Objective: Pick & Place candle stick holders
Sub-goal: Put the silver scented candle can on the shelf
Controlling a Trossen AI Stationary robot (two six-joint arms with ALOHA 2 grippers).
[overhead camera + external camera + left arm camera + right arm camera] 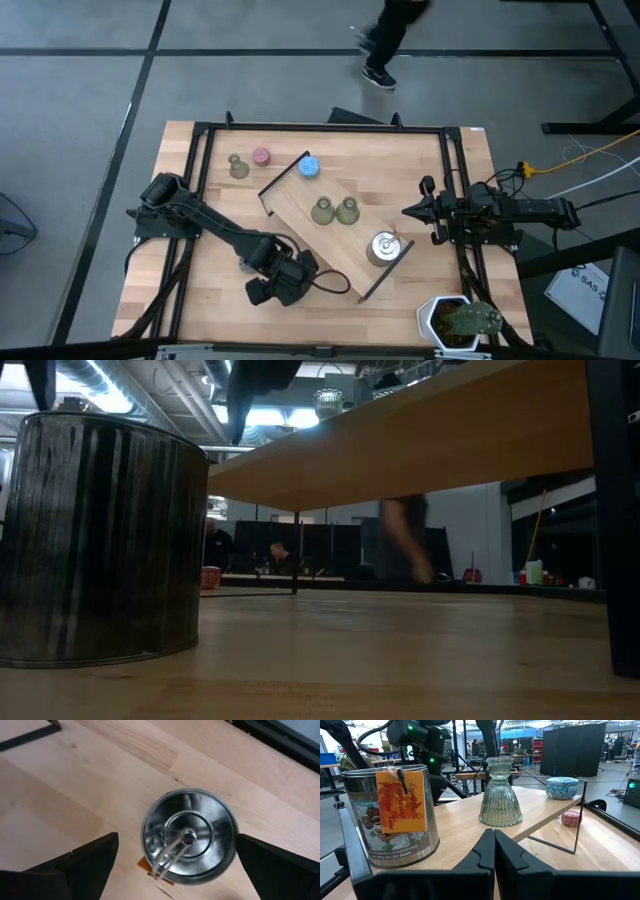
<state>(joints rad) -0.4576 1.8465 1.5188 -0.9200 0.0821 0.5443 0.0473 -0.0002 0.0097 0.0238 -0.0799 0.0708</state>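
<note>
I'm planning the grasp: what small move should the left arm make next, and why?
Probably lower the left tool straight down. Its open fingers stand on either side of the round shiny silver candle holder, seen from above and not yet gripped, so descending should bring them around it. The right tool waits at the table's right edge.
</note>
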